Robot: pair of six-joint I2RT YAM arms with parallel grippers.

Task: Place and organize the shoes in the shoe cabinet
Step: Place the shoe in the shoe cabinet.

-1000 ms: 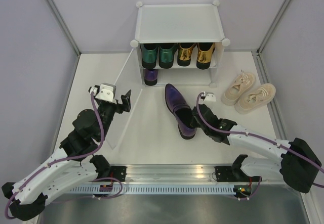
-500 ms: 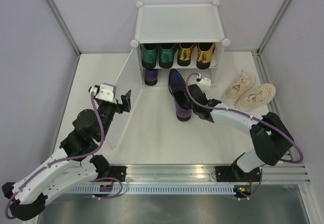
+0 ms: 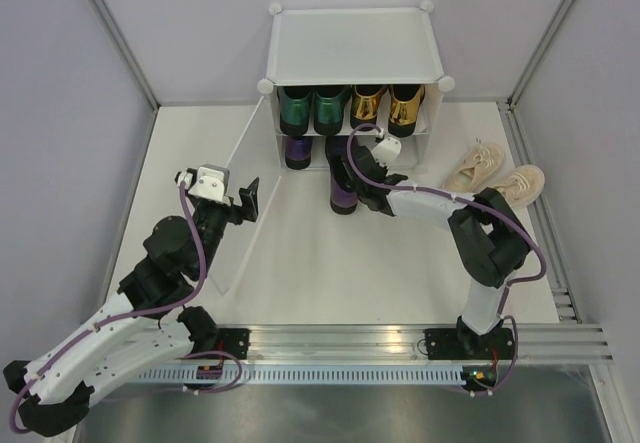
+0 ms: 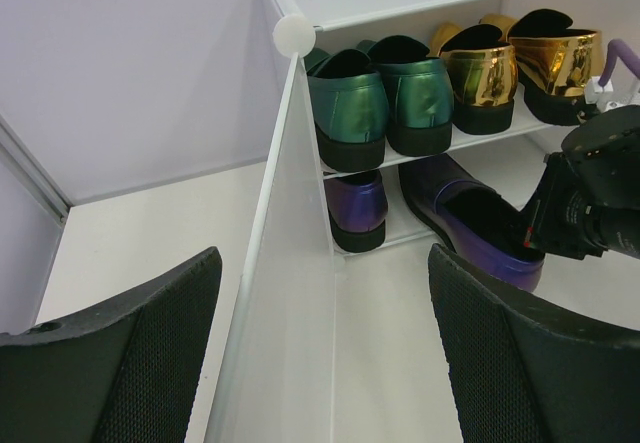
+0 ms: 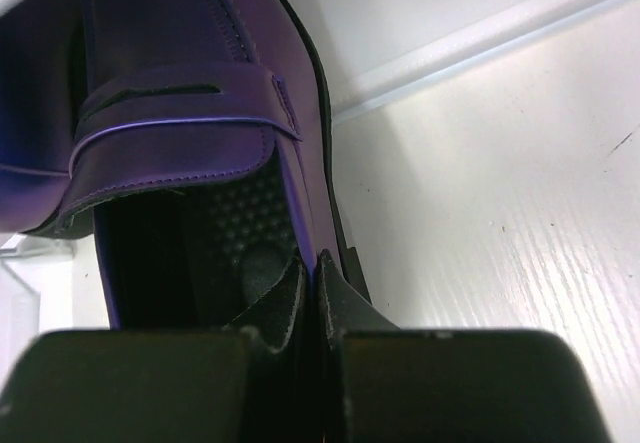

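The white shoe cabinet [image 3: 355, 43] stands at the back with its frosted door [image 3: 232, 213] swung open to the left. Green loafers [image 3: 313, 108] and gold loafers [image 3: 387, 106] fill the upper shelf. One purple shoe [image 3: 297, 150] sits on the lower shelf. My right gripper [image 5: 312, 273] is shut on the side wall of the other purple shoe [image 3: 342, 178], whose toe points into the lower shelf beside its mate. My left gripper [image 4: 322, 263] is open, its fingers either side of the door [image 4: 290, 263] without touching it. The beige sneakers [image 3: 495, 181] lie on the table to the cabinet's right.
Grey walls close the table on the left, back and right. A metal rail [image 3: 330, 348] runs along the near edge between the arm bases. The right arm's cable [image 3: 352, 148] loops in front of the lower shelf.
My right arm has carried the purple shoe from mid-table back to the cabinet and turned its toe into the lower shelf. The left arm has stayed still.
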